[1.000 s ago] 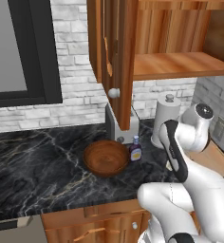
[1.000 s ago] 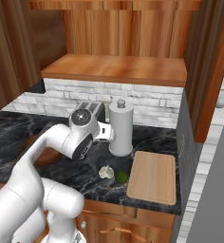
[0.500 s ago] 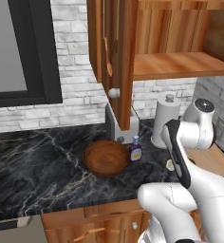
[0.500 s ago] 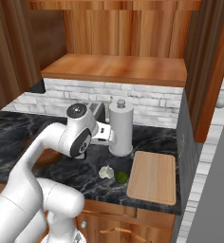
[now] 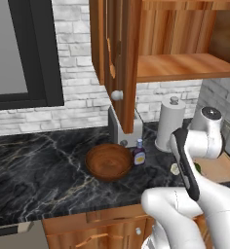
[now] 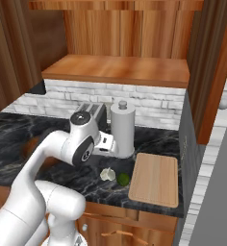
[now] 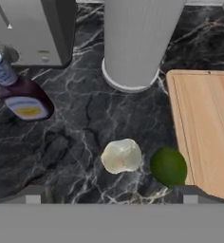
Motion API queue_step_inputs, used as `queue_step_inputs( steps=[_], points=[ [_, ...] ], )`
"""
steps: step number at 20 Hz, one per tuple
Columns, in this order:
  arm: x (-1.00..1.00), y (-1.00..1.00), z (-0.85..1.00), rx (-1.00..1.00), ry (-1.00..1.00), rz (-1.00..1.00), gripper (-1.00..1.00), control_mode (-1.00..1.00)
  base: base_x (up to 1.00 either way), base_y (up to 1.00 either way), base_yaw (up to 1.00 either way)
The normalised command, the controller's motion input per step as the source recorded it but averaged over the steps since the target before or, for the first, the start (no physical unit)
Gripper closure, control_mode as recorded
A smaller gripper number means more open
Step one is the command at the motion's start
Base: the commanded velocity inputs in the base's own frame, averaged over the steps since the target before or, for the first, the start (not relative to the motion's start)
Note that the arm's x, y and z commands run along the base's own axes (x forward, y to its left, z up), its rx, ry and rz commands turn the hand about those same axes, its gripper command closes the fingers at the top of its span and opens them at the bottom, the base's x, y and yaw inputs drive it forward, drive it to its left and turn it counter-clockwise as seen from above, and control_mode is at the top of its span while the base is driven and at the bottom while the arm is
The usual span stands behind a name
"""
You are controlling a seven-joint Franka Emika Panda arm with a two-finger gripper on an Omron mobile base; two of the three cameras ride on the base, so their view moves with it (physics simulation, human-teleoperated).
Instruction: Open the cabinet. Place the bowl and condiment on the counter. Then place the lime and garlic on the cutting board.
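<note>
Sitting on the counter (image 7: 80, 123), not on the cutting board (image 7: 209, 128), are the lime (image 7: 168, 166) and the garlic (image 7: 122, 155). They lie side by side, nearly touching, garlic on the left and lime on the right in the hand view, with the lime just beside the board's near-left edge. Board itself is bare. So the last step looks undone for both items.

Earlier steps look finished, judging by layout. Cabinet (image 5: 122, 53) door hangs open in the left base view, shelf inside bare. Bowl (image 5: 108, 161) rests on the black counter below the open door. Condiment bottle (image 5: 139, 153) stands upright just right of the bowl, near it but not clearly touching. Hand view shows the same bottle at upper left, well apart from the garlic.

Gripper (image 7: 109, 192) hovers above the lime and garlic, looking down on them. Jaws stand wide, nothing between them; the finger tips (image 7: 190, 191) show low in the hand view at either side of the pair. Garlic sits closer to the middle of the gap, lime near the right tip.

Paper towel roll (image 6: 122, 127) stands at the far side of the counter behind the two items, toaster (image 6: 94, 113) to its left. Remaining: pick each of lime and garlic, set on board.
</note>
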Motion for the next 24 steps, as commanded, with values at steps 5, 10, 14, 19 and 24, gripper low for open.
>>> queue_step_inputs(
  steps=[5,10,14,19,24],
  points=[
    [0.00,0.00,-0.17,0.00,0.04,-0.19,-1.00,-1.00,0.00,0.00,0.00],
    [0.00,-0.06,-0.15,0.01,0.04,-0.26,-1.00,-1.00,0.00,0.00,0.00],
    [0.08,0.00,-0.13,0.06,0.03,-0.18,-1.00,-1.00,0.00,0.00,0.00],
    [0.23,0.01,-0.20,0.07,0.07,-0.14,-1.00,-1.00,0.00,0.00,0.00],
    [0.31,-0.01,-0.36,0.05,0.09,-0.12,-1.00,-1.00,0.00,0.00,0.00]
  ],
)
